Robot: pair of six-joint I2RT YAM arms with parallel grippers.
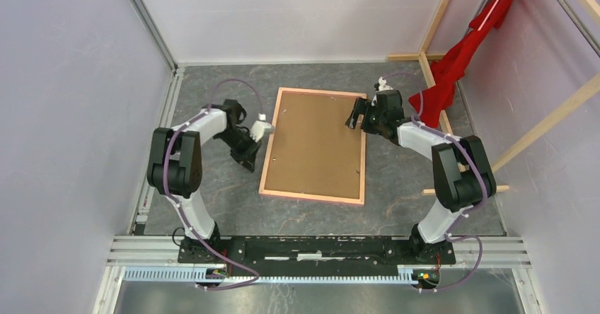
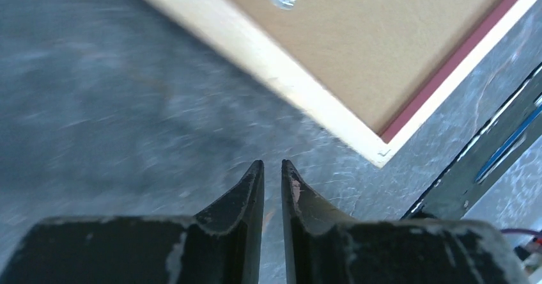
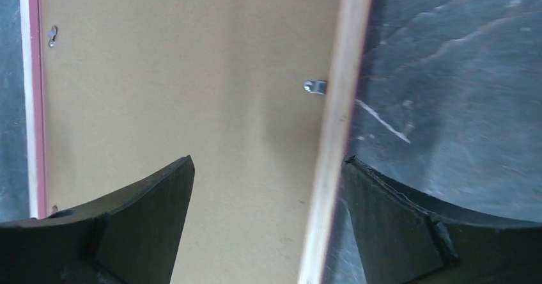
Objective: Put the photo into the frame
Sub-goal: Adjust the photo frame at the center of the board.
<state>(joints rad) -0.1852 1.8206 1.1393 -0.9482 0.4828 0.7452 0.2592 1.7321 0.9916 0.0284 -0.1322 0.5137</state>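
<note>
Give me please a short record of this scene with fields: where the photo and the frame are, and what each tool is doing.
frame: lies flat on the table, pale wood back up
photo: inside the frame, brown back up, picture side hidden
left tool: nearly closed, empty, over bare table beside the frame's left rail
right tool: open wide, astride the frame's right rail near the far corner
contact: cannot tell whether either tool touches anything

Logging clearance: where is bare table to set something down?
Free: table between the near edge of the frame and the arms' bases; the strip behind it. Crowded: left hand beside its left edge, right hand straddling its right edge.
</note>
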